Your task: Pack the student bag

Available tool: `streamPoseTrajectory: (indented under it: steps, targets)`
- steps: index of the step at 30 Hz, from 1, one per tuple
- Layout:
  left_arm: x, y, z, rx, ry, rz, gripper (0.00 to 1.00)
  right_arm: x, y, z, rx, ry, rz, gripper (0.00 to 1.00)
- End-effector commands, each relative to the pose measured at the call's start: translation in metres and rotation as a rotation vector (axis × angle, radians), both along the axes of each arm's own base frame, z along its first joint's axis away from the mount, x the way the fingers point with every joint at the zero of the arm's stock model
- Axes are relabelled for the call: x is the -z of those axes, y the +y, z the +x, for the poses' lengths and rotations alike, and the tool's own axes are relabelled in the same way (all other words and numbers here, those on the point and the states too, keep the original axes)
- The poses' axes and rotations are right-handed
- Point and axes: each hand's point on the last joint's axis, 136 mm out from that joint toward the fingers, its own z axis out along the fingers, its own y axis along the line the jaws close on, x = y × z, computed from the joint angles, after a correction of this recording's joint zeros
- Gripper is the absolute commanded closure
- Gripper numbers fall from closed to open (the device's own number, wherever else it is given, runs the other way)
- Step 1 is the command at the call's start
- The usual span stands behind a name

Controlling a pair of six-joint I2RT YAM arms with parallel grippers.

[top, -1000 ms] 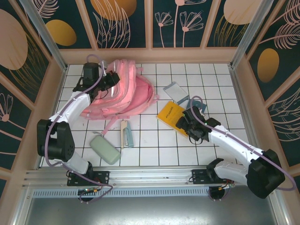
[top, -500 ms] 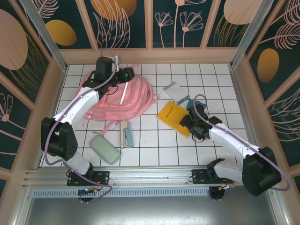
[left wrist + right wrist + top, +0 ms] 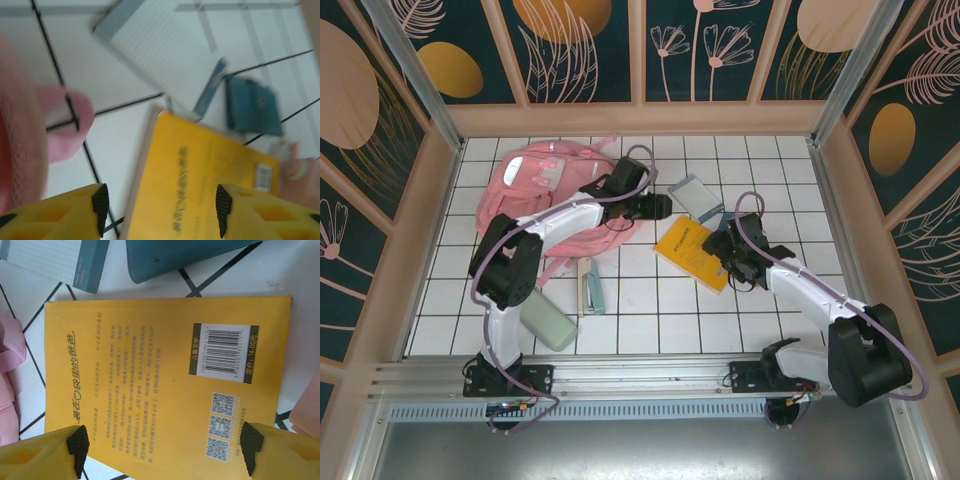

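Open tiled table (image 3: 660,310) lay bare at near-centre; the yellow book (image 3: 688,250), lined notebook (image 3: 692,195) and pink backpack (image 3: 510,195) crowded the far half.

The student bag (image 3: 525,200) is made of soft pink cloth. The yellow book (image 3: 150,390) is covered in smooth paper. The worktop (image 3: 650,320) is laid with shiny white tiles. The right hand (image 3: 165,447) is made of matt yellow plastic.

The left gripper (image 3: 160,202) hangs with jaws apart over a yellow book (image 3: 200,175) on the white tiled table (image 3: 120,130) — a lined notepad (image 3: 160,55) and teal case (image 3: 252,105) just beyond, the pink student bag (image 3: 20,140) beside.
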Motion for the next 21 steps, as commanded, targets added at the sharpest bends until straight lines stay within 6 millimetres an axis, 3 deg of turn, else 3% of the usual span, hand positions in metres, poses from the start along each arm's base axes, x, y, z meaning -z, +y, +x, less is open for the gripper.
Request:
streamPoseTrajectory:
  steps: [1, 6, 12, 17, 21]
  targets:
    - [0.01, -0.006, -0.01, 0.009, 0.023, 0.021, 0.38, 0.023, -0.007, -0.028, -0.005, 0.132, -0.014, 0.18]
    - [0.033, -0.01, -0.016, 0.025, 0.066, 0.029, 0.37, 0.01, -0.017, -0.031, -0.014, 0.103, -0.074, 0.19]
    - [0.041, -0.012, -0.018, 0.025, 0.076, 0.022, 0.36, -0.011, -0.022, -0.04, -0.016, 0.064, -0.093, 0.19]
    - [0.046, -0.02, -0.018, 0.042, 0.093, 0.021, 0.36, 0.004, -0.009, -0.063, 0.003, 0.143, -0.053, 0.19]
    - [0.06, -0.026, -0.019, 0.054, 0.112, 0.036, 0.35, 0.018, -0.002, -0.065, 0.017, 0.165, -0.038, 0.2]
